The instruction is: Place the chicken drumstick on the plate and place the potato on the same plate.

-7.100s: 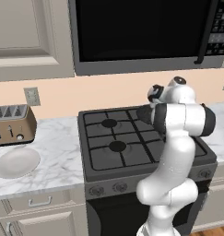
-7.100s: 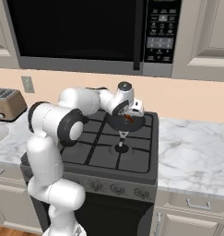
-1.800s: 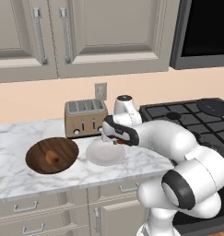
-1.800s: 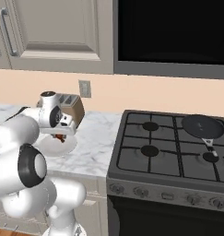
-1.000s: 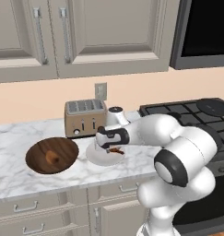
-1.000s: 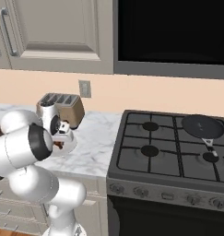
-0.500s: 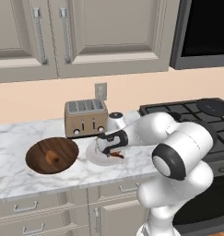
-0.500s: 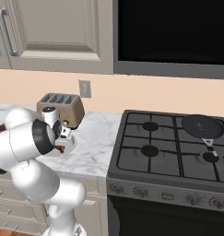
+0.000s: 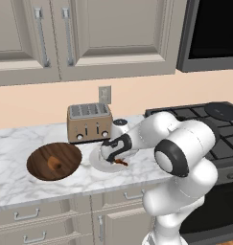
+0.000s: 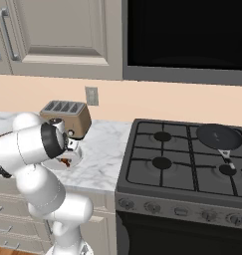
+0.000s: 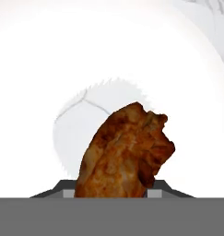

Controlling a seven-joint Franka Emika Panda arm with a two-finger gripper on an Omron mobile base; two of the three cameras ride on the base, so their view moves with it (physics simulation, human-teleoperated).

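while the jaws grip the chicken drumstick low over the plate | step: ease it down until it rests mid-plate, then release and lift straight | potato waits on the wooden board | toaster close behind the plate; keep clear when lifting off the table

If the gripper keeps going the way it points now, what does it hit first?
Likely the plate. The gripper points down at its white surface, shut on the drumstick, so the meat's far end would probably touch first. The remaining gap is unclear.
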